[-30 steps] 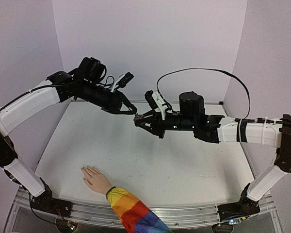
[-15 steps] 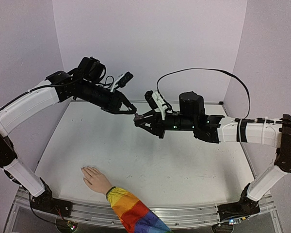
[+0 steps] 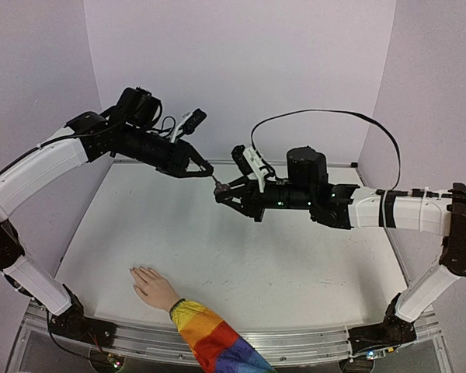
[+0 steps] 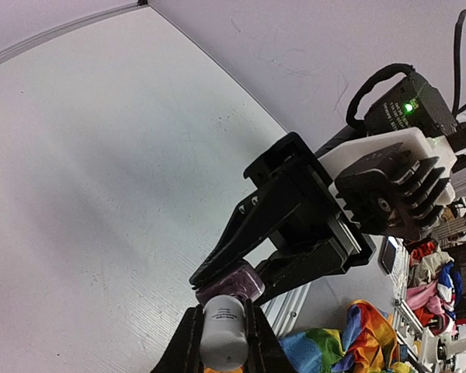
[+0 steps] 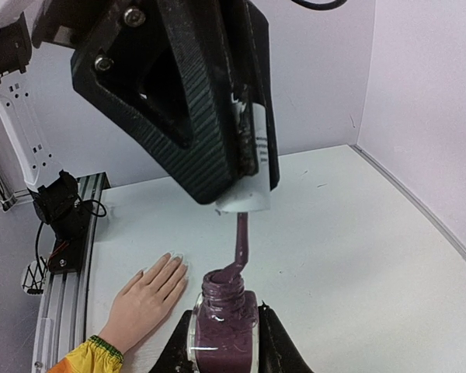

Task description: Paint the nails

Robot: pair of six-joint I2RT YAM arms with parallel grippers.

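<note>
The pale hand (image 3: 154,289) with a rainbow-striped sleeve (image 3: 210,342) lies palm down at the table's near left. Its nails (image 5: 171,257) look pale; they are too small to judge in the top view. My right gripper (image 3: 222,191) is shut on the open bottle of purple polish (image 5: 224,322), held in the air above the table's far middle. My left gripper (image 3: 209,172) is shut on the white cap (image 5: 245,186). The purple brush stem (image 5: 241,233) hangs from the cap, its tip bent on the bottle's neck. In the left wrist view the cap (image 4: 224,338) sits between my fingers, just above the bottle (image 4: 233,281).
An aluminium rail (image 3: 311,346) runs along the table's near edge. Purple walls close the back and both sides. A black cable (image 3: 326,113) arcs above the right arm. The hand lies well below and to the near left of both grippers.
My left gripper has drawn back up and to the left with the cap, lifting the brush almost out of the bottle. The right arm and the hand have not moved.
</note>
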